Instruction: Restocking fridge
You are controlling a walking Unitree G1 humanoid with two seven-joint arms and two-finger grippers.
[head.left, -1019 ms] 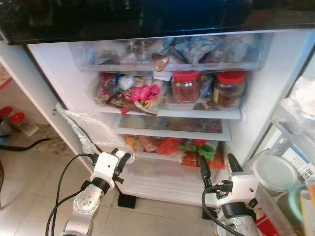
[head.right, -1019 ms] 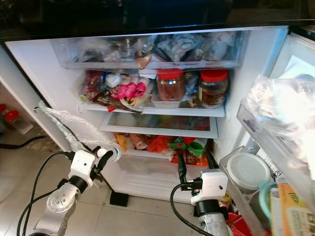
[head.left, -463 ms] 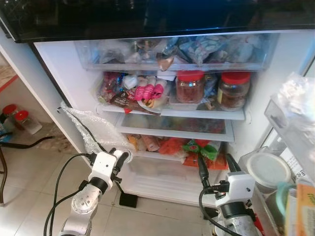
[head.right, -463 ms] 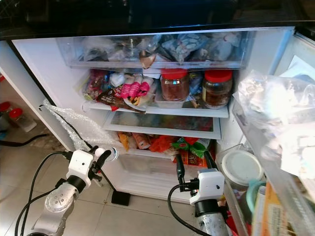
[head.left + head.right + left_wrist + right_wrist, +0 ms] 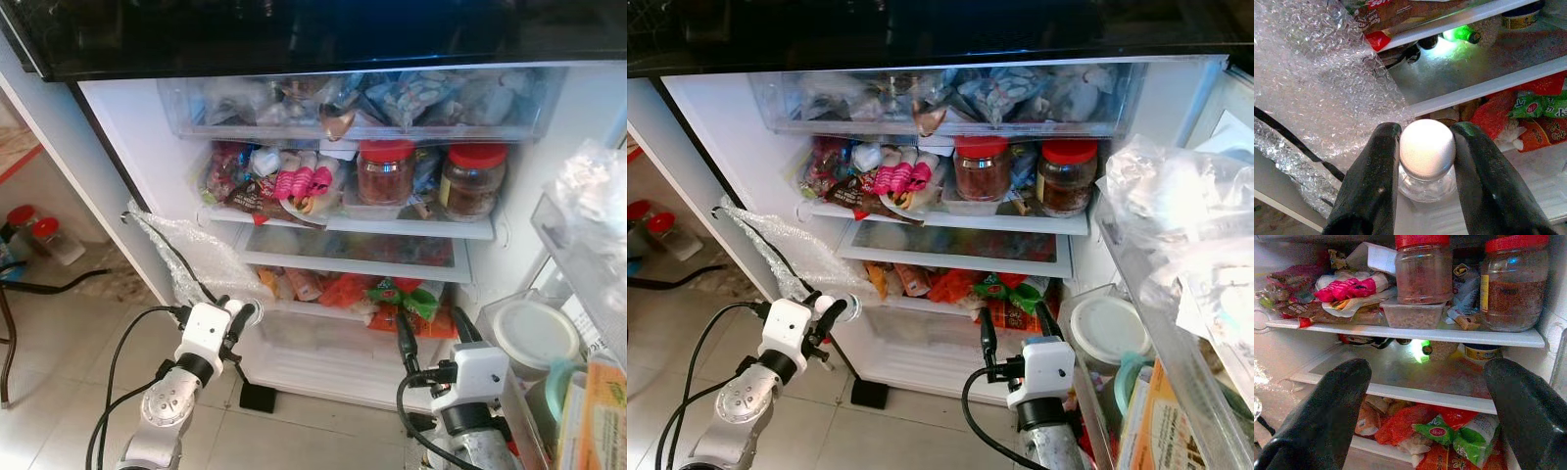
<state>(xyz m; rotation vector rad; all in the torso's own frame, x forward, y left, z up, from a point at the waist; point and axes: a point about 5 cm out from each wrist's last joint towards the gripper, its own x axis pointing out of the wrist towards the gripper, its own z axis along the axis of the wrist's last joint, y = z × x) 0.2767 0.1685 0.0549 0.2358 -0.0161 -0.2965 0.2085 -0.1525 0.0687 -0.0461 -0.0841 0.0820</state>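
My left gripper [image 5: 1420, 161] is closed on a small clear bottle [image 5: 1426, 169] with a white cap [image 5: 1427, 147], held between the fingers in front of the open fridge [image 5: 127, 157], at 7 o'clock from the shelves. My right gripper [image 5: 1425, 401] is spread wide and empty, at 5 o'clock.

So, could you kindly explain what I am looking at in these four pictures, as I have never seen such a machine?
It is a humanoid robot standing before an open fridge. The two wide pictures come from cameras in its head; the two close ones look along each wrist. Its left hand is shut on a small clear bottle with a white cap, beside some bubble wrap. Its right hand is open and holds nothing. The shelves hold two red-lidded jars, snack packets and green and red bags.
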